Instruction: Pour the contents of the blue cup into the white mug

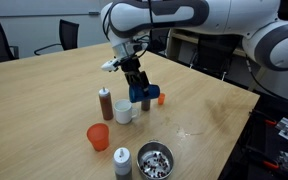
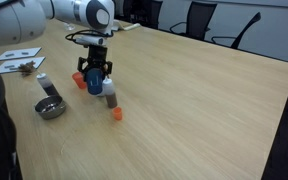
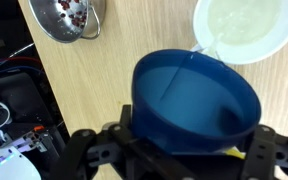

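My gripper (image 1: 136,84) is spread wide around the dark blue cup (image 1: 142,93) and holds it tilted well above the table, next to the white mug (image 1: 124,112). In the wrist view the blue cup (image 3: 194,100) fills the middle, its mouth facing the camera, between my fingers (image 3: 179,152). Its rim almost touches the white mug (image 3: 246,28) at the top right, which holds a pale liquid. In an exterior view the gripper (image 2: 94,68) holds the blue cup (image 2: 94,84); the mug is hidden there.
A brown shaker (image 1: 105,102) stands beside the mug. An orange-red cup (image 1: 98,136), a white-capped shaker (image 1: 122,160) and a metal bowl (image 1: 155,158) with bits inside stand nearer the table's front edge. A small orange object (image 1: 161,98) lies behind the blue cup.
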`<state>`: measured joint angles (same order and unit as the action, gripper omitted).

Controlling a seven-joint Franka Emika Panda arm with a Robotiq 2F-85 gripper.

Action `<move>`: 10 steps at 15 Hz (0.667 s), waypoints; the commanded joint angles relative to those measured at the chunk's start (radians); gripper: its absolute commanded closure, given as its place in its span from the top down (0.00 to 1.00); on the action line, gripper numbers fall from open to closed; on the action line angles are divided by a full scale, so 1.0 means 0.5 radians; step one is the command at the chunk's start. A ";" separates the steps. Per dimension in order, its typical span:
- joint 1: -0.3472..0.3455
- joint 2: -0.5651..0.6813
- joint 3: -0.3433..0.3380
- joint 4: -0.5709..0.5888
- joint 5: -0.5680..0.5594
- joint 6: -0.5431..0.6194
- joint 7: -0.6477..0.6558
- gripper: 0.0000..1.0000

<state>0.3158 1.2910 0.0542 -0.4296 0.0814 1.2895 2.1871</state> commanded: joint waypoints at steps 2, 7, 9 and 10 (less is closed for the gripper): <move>0.028 -0.040 -0.025 -0.044 -0.058 0.005 -0.036 0.64; 0.037 -0.040 -0.021 -0.040 -0.062 0.023 -0.035 0.64; 0.044 -0.039 -0.023 -0.033 -0.067 0.049 -0.040 0.64; 0.046 -0.040 -0.022 -0.029 -0.066 0.065 -0.044 0.64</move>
<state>0.3308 1.2938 0.0534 -0.4196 0.0672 1.2979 2.1857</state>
